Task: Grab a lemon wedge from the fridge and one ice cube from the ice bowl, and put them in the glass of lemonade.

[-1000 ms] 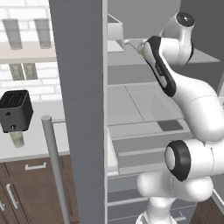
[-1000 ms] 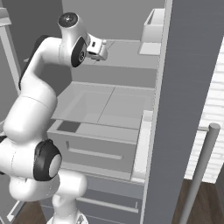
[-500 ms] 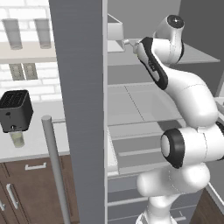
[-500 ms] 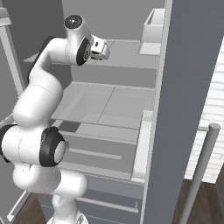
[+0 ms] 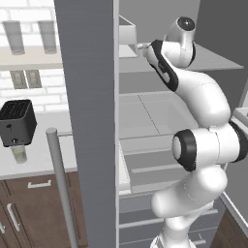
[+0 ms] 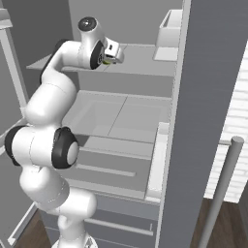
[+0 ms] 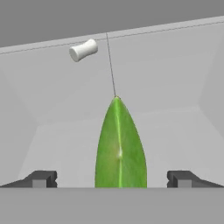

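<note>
The arm has swung further into the open fridge (image 6: 203, 97), bringing the gripper (image 6: 112, 54) up to the upper shelf (image 6: 140, 60). In the hand view the wedge (image 7: 120, 146) now stands centred between the two fingertips (image 7: 41, 178), which are spread fully apart and not touching it. Judged from this, the approach is nearly complete: the wedge lies within the grasp line, and closing the jaws is the next step. The glass (image 5: 19, 154) waits on the counter (image 5: 43, 155) beside the toaster (image 5: 17, 122).
</note>
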